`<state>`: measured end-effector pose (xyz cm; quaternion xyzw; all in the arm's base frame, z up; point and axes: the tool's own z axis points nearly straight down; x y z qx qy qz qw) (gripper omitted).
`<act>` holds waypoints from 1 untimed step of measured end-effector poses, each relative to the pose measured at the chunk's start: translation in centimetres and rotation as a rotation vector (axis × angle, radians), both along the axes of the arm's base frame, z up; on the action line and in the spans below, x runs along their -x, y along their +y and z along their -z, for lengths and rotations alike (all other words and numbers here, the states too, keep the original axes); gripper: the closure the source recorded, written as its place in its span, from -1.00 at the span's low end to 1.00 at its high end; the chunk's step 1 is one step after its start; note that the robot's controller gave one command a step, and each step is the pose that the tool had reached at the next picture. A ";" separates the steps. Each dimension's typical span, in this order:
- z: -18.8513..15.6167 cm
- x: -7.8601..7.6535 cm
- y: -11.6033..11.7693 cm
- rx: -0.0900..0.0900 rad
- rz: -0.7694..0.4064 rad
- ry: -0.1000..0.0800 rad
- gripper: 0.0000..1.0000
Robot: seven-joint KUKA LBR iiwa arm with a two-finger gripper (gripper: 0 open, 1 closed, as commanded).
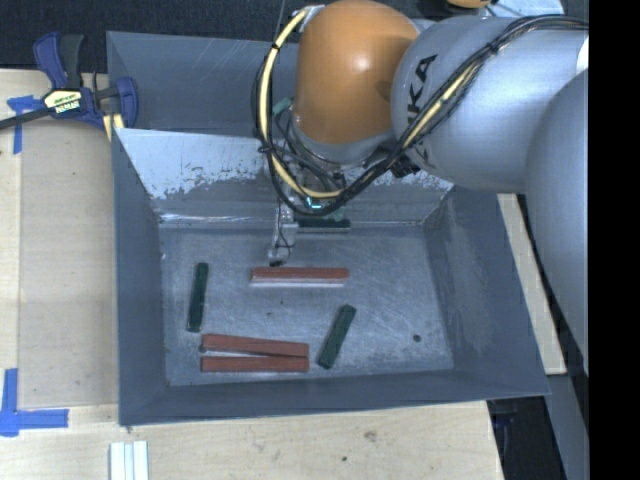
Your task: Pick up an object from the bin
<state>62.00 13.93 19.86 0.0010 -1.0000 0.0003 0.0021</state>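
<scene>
Gripper (pixel 283 255) low over left end of the reddish-brown bar (pixel 300 277) | bar lies mid-bin (pixel 140 298) | clenched or released — I can't tell | two brown bars (pixel 255 354) nearer

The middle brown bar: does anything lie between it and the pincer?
Nothing visible does. The pincer is just over the left end of the middle brown bar; the two green sticks and the other two brown bars lie apart from it.

- The gripper (pixel 282 256) hung inside the grey bin (pixel 140 268), at the view-left end of a reddish-brown bar (pixel 300 276).
- A pair of brown bars (pixel 255 355) lay touching, nearer the camera than the gripper.
- One dark green stick (pixel 197 296) lay to its view-left, and another green stick (pixel 337 336) to its view-right, beyond the bar.
</scene>
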 end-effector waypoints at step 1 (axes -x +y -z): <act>-0.5 -0.2 0.0 -0.002 0.002 -0.008 -1.00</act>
